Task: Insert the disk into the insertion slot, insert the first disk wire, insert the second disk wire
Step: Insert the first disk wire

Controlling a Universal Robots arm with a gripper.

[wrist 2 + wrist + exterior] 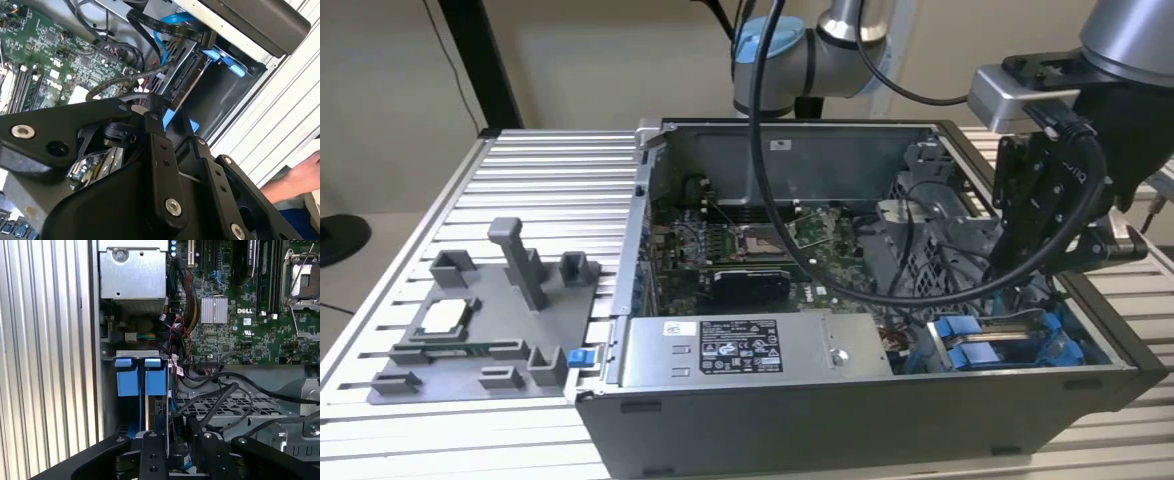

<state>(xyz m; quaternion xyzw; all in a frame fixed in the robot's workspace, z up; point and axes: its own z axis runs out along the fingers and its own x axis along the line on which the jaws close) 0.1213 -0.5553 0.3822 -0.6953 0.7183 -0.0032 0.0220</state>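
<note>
In the case's corner on the exterior view's right, my gripper (172,442) hangs low over the slot (225,409), where the disk (155,380) stands on edge, blue carrier up, as the narrow bay demands; seated, I judge. It is released, not clenched.

Behind your work area you have a plain cream wall (587,60), evenly and softly lit. A black upright post (478,60) stands in front of it toward the exterior view's left, and its foot meets the back corner of the table (547,190). Your table is topped with ribbed silver metal slats laid side by side. You see the same slats in the first wrist view (45,365), where they catch the light brightly. Past the table's edge on the exterior view's left lies a pale floor (374,300), with a dark round shape (336,240) resting on it.
</note>
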